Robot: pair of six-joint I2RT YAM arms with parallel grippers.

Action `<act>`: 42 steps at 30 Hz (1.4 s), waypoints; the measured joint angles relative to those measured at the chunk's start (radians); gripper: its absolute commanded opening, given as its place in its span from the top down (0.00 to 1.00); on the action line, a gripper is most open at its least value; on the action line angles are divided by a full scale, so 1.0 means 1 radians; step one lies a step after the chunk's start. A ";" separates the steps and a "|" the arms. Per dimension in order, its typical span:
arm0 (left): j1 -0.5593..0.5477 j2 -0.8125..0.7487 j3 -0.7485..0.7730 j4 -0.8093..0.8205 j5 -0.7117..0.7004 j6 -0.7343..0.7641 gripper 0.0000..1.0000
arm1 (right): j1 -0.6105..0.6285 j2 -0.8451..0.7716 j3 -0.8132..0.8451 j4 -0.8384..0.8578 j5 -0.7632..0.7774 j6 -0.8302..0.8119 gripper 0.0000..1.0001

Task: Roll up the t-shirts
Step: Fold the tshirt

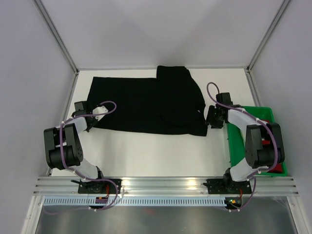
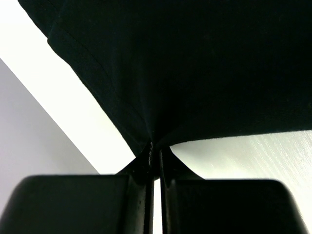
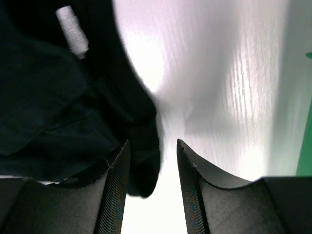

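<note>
A: Near edge first. Left gripper: jaws fully closed, pinching the hem corner of the black t-shirt; in the left wrist view the cloth puckers into the pinch line.

B: Right gripper?

A: Jaws stand partly open. In the right wrist view a dark fold of the shirt lies against the left finger and into the gap, but nothing is clamped; I judge it holds nothing. From above it sits at the shirt's right edge, near the neck label.

B: Where does the shirt lie?

A: Flat across the middle of the worktop, lengthwise left to right, with one sleeve sticking out from the far edge, towards the right. No roll has been started.

B: Step in hand?

A: My judgement: take both ends and straighten the cloth before rolling. To do it well, the right jaws should close on the edge layer only, not on the bunched fold. Both arms should then pull evenly, so that the left pinch does not slip and the shirt does not skew. The sleeve that sticks out needs folding in first, or the roll will come out lumpy.

B: Surface and room?

A: White, smooth worktop, slightly glossy in the wrist views, so cloth should slide easily. A green bin stands at the right edge beside the right arm, with something red in it, partly hidden. Pale panels wall in the far side and both flanks, with metal frame posts at the corners.
</note>
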 measured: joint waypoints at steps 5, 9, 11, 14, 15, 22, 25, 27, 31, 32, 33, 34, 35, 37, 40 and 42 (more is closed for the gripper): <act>0.000 -0.006 -0.006 -0.002 0.000 0.000 0.98 | 0.006 -0.128 -0.085 0.013 -0.050 0.026 0.50; 0.000 -0.019 -0.015 -0.010 0.000 0.000 0.98 | 0.020 -0.159 -0.182 0.031 -0.097 0.056 0.50; 0.000 -0.023 -0.016 -0.018 0.000 0.000 0.98 | 0.023 -0.153 -0.201 0.040 -0.116 0.064 0.55; 0.000 -0.029 -0.021 -0.024 0.000 0.000 0.98 | 0.022 -0.131 -0.201 0.079 -0.137 0.078 0.90; 0.000 -0.035 -0.026 -0.025 0.000 0.000 0.98 | 0.023 -0.126 -0.205 0.098 -0.135 0.083 0.97; 0.003 -0.134 -0.093 -0.094 0.002 0.018 0.98 | 0.023 -0.202 -0.270 0.105 -0.106 0.110 1.00; 0.006 -0.209 -0.118 -0.174 0.008 0.037 0.98 | 0.023 -0.282 -0.299 0.045 -0.095 0.122 1.00; 0.008 -0.250 -0.123 -0.222 0.008 0.052 0.98 | 0.023 -0.344 -0.317 0.003 -0.092 0.132 1.00; 0.020 -0.317 -0.133 -0.311 0.006 0.090 0.98 | 0.034 -0.467 -0.326 -0.097 -0.082 0.167 1.00; 0.026 -0.334 -0.139 -0.333 0.002 0.105 0.98 | 0.040 -0.484 -0.322 -0.123 -0.077 0.174 1.00; 0.031 -0.346 -0.145 -0.348 -0.002 0.115 0.98 | 0.045 -0.496 -0.317 -0.152 -0.074 0.177 1.00; 0.037 -0.362 -0.152 -0.367 -0.009 0.127 0.98 | 0.049 -0.507 -0.312 -0.183 -0.071 0.180 1.00; 0.045 -0.376 -0.158 -0.386 -0.015 0.142 0.98 | 0.051 -0.520 -0.307 -0.214 -0.065 0.183 1.00; 0.060 -0.393 -0.162 -0.423 -0.022 0.166 0.98 | 0.053 -0.555 -0.299 -0.273 -0.052 0.189 1.00; 0.075 -0.399 -0.162 -0.463 -0.029 0.191 0.98 | 0.057 -0.623 -0.293 -0.358 -0.038 0.198 0.95; 0.077 -0.399 -0.162 -0.483 -0.037 0.201 0.86 | 0.062 -0.661 -0.293 -0.409 -0.029 0.205 0.69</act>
